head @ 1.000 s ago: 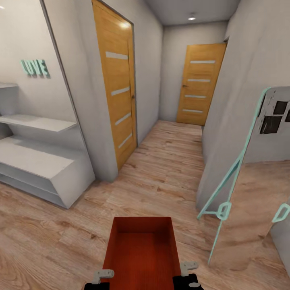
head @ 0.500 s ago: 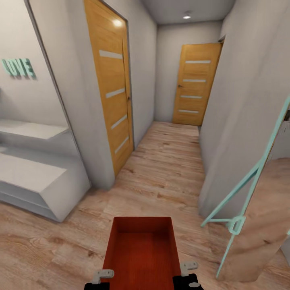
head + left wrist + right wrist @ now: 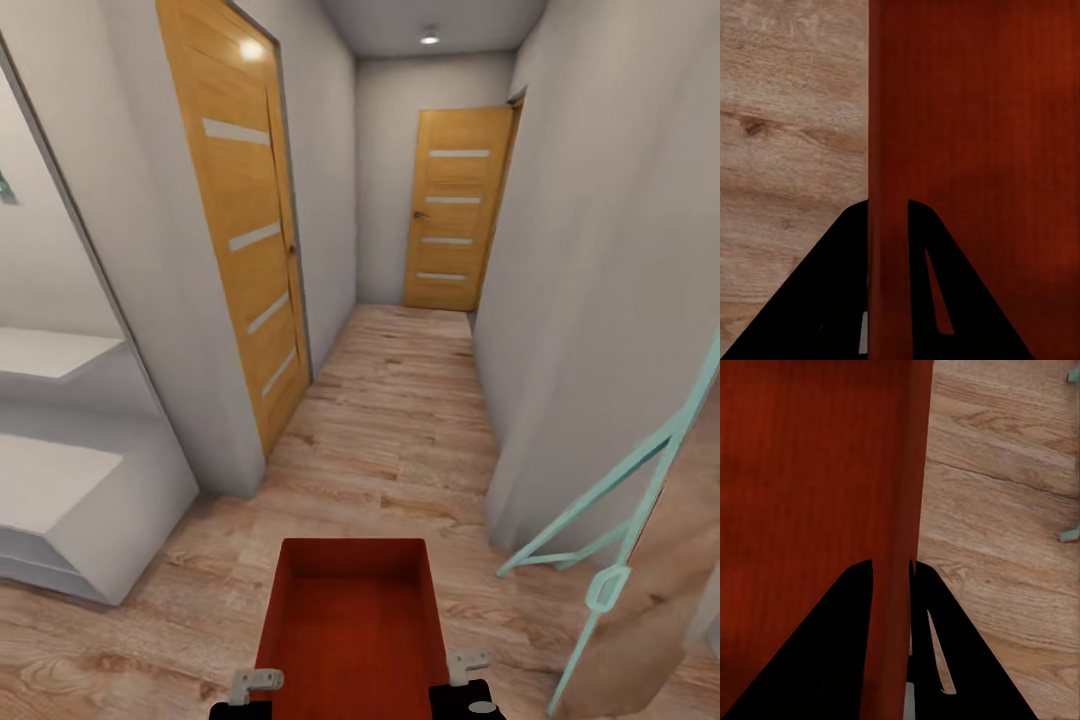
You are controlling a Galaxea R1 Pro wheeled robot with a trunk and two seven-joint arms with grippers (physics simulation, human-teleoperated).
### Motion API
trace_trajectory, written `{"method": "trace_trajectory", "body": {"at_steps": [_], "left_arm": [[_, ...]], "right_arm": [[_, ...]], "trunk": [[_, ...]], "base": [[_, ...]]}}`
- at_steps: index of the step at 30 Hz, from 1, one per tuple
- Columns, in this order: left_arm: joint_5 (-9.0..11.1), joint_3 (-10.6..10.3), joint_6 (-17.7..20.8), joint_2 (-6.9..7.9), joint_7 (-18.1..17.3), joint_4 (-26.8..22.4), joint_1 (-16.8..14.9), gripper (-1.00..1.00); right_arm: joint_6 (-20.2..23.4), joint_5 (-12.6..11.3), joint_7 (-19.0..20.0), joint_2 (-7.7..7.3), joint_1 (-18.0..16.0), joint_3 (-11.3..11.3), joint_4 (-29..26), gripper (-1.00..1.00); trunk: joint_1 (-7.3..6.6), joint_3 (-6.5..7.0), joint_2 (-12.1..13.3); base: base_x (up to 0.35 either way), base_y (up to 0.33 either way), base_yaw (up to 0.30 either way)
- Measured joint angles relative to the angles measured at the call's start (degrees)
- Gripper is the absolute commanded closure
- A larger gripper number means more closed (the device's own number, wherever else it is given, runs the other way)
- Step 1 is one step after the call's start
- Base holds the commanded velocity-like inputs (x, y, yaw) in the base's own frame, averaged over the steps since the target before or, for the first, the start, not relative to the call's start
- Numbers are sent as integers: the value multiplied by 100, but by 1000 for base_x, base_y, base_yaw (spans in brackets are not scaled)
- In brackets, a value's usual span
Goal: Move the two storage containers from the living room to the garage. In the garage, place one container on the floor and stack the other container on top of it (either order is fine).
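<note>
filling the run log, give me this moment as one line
phase: transit, hallway | left gripper: shut on container wall | right gripper: shut on opposite wall | storage container: carried, empty

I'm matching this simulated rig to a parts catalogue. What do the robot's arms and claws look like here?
In the head view, the left claw and right claw appear as small pale grey bracket-like pieces with round holes, mounted on black bodies. In the wrist views, the fingers are plain matte black wedges tapering toward the tips, one per claw with a narrow slot. No cables or markings show.

2 orange doors [image 3: 240, 230] line a wood-floored hallway [image 3: 390, 420], teal-framed mirror [image 3: 640, 540] leaning nearby.
</note>
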Motion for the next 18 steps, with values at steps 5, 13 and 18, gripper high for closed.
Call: {"method": "trace_trajectory", "body": {"at_steps": [5,13,18], "left_arm": [[1,0,1,0,0,-1,1,100],[2,-1,1,0,0,1,1,100],[2,-1,0,0,0,2,0,100]], "right_arm": [[1,0,0,0,-1,0,1,100],[2,2,0,0,-1,-1,2,100],[1,2,0,0,0,-1,1,100]], "trunk": [[0,0,0],[0,0,0],[0,0,0]], "base": [[314,158,-70],[314,121,-47],[315,111,-202]]}}
